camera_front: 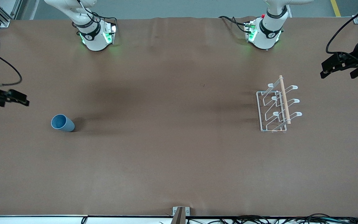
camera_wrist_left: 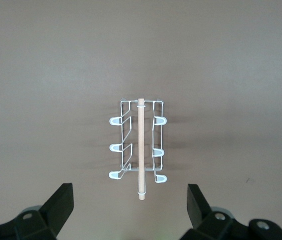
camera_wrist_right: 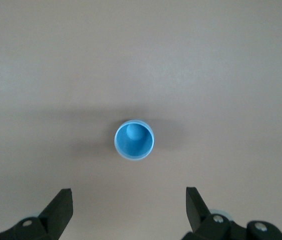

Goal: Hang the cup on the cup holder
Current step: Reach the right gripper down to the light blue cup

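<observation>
Cup point(camera_front: 62, 123) upright on the bench point(camera_front: 172, 155) toward the right arm's end, rack point(camera_front: 277, 107) toward the left arm's end, well apart. Right pincer point(camera_wrist_right: 128, 212) spread wide and empty, high over the cup. Left pincer point(camera_wrist_left: 131, 212) likewise wide and empty over the rack.

Even, soft overhead light falls on the matte brown table covering point(camera_front: 179, 155), with no glare on it. Broad, faint dark bands — blurred shadows — cross the middle of the table in the front view. The small light-blue tapered plastic cup point(camera_front: 62, 123) casts a short soft shadow toward the left arm's end; in the right wrist view a diffuse shadow surrounds it. The white wire cup holder with a light wooden rod point(camera_front: 277, 106) throws only thin, pale shadows. Green lights glow at both arm bases. Wrist views look slightly hazy — black fingertips point(camera_wrist_left: 61, 207) appear soft-edged.
</observation>
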Available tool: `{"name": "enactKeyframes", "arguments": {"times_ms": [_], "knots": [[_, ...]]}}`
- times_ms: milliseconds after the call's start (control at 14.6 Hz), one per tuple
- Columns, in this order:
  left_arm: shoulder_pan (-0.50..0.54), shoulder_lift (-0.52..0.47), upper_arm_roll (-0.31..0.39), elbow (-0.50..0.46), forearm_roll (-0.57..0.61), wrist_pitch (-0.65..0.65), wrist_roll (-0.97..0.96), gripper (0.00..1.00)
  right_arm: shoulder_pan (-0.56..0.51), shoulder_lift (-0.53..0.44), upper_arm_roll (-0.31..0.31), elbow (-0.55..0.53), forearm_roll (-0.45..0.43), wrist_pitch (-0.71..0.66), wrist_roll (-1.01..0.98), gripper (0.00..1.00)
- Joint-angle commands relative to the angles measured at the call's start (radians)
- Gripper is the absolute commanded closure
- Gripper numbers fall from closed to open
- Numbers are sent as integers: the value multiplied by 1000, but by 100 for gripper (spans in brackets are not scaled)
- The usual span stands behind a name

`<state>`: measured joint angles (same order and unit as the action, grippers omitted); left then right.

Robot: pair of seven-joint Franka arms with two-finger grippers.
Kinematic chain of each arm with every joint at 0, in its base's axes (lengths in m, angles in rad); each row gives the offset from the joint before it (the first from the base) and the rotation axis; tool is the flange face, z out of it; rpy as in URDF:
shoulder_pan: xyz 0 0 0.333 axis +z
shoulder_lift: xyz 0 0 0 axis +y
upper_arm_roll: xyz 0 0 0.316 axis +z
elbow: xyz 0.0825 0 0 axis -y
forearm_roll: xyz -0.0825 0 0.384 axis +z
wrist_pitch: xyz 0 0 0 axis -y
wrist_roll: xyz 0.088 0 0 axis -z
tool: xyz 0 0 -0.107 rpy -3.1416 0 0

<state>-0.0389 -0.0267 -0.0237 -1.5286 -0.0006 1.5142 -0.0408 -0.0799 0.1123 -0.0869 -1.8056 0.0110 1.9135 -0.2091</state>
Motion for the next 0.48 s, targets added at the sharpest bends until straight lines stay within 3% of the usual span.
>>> {"name": "enactKeyframes", "arguments": {"times_ms": [0, 206, 412], "knots": [[2, 2, -5, 4, 10, 6, -10, 0, -18, 29, 9, -159, 0, 212, -61, 0], [2, 1, -5, -1, 11, 6, -10, 0, -26, 127, 9, -199, 0, 333, -136, 0], [2, 1, -5, -4, 10, 6, -10, 0, -40, 161, 9, -291, 0, 499, -199, 0]]}}
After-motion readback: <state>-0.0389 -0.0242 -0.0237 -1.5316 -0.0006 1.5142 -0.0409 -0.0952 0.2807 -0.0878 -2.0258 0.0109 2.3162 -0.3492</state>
